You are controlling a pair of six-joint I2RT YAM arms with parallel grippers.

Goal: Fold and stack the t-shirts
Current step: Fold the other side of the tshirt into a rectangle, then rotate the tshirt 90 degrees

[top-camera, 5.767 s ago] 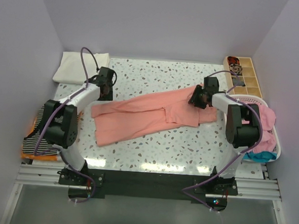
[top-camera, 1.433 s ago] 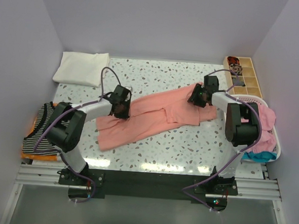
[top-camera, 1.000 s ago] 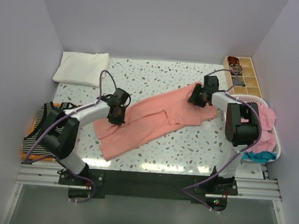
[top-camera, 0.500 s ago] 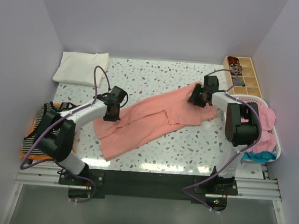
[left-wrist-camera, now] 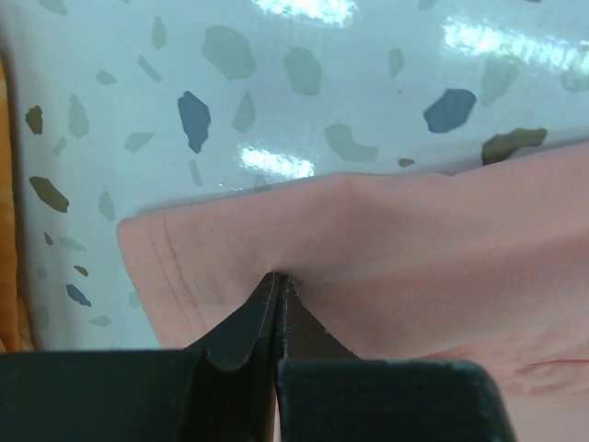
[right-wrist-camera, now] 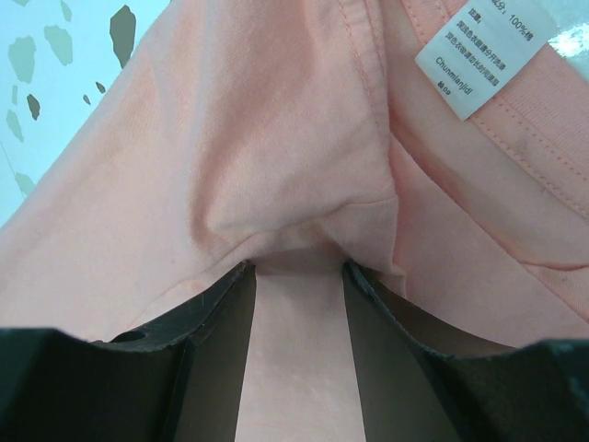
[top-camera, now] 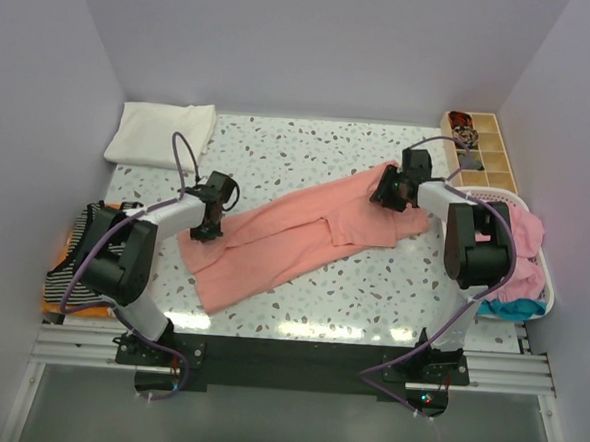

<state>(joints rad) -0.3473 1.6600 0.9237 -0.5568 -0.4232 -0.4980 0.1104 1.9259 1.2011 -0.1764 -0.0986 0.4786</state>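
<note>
Where the speckled worktop [top-camera: 309, 152] runs between the two arms, one salmon-pink t-shirt [top-camera: 294, 231] lies stretched slantwise across its middle, from near left to far right.

- Left tool [left-wrist-camera: 278, 281]: jaws pressed together, pinching a fold of the shirt just inside its stitched edge, at the shirt's left end.
- Right tool [right-wrist-camera: 296, 267]: jaws partway apart, the fingertips resting on the shirt, beside the white neck label [right-wrist-camera: 479, 57].
- Far left corner: white t-shirt [top-camera: 160, 133], folded.
- Left edge: striped t-shirt [top-camera: 66, 282].
- Right edge: white basket [top-camera: 507, 199], holding a pink garment [top-camera: 525, 235] and a teal garment [top-camera: 510, 307].
- Far right corner: wooden compartment tray [top-camera: 485, 152].
</note>
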